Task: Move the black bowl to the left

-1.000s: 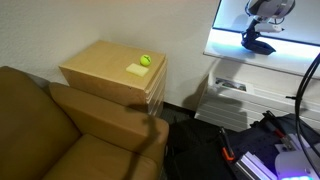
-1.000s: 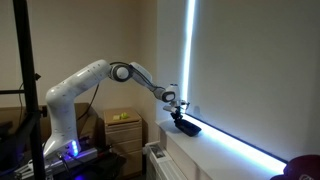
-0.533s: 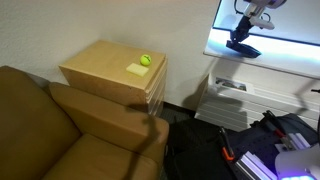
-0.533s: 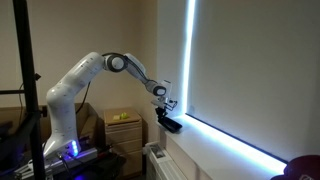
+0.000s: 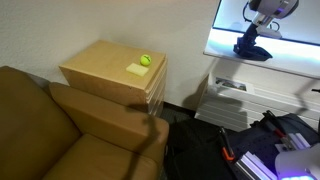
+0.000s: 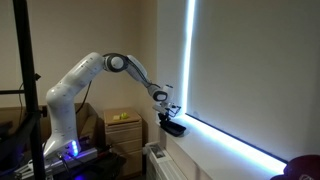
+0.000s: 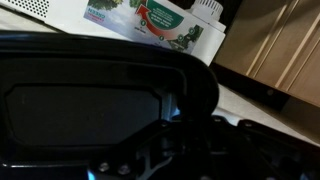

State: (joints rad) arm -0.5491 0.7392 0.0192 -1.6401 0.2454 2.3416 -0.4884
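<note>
A brown sofa point(image 5: 60, 130) fills the lower part of an exterior view, with a wooden cabinet point(image 5: 100, 65) behind it. The white arm point(image 6: 95, 70) reaches far out from its base to a narrow, brightly lit window ledge that serves as the counter point(image 5: 290, 48).

The black bowl point(image 6: 175, 129) sits at the tip of the arm, low over the ledge. The pictures do not show whether it touches the surface. In the wrist view the bowl point(image 7: 100, 110) takes up about half the picture as a dark oval with a glossy rim. The hand point(image 6: 170, 118) is right above the bowl and against it. Its fingers cannot be made out in any view, so it cannot be told whether they clamp the rim or stand apart. A printed label on the white radiator below the ledge shows just past the bowl. A green ball point(image 5: 145, 60) and a yellow note point(image 5: 136, 69) rest on the cabinet, well apart from the work.

The ledge is narrow and the arm is nearly at full stretch, so there is little room for correction. If the hold is only a shallow pinch on a smooth rim, a sideways move could tilt the bowl or let it slip. It could then drop off the ledge's edge. A low, dragging move might catch the bowl on the ledge.
</note>
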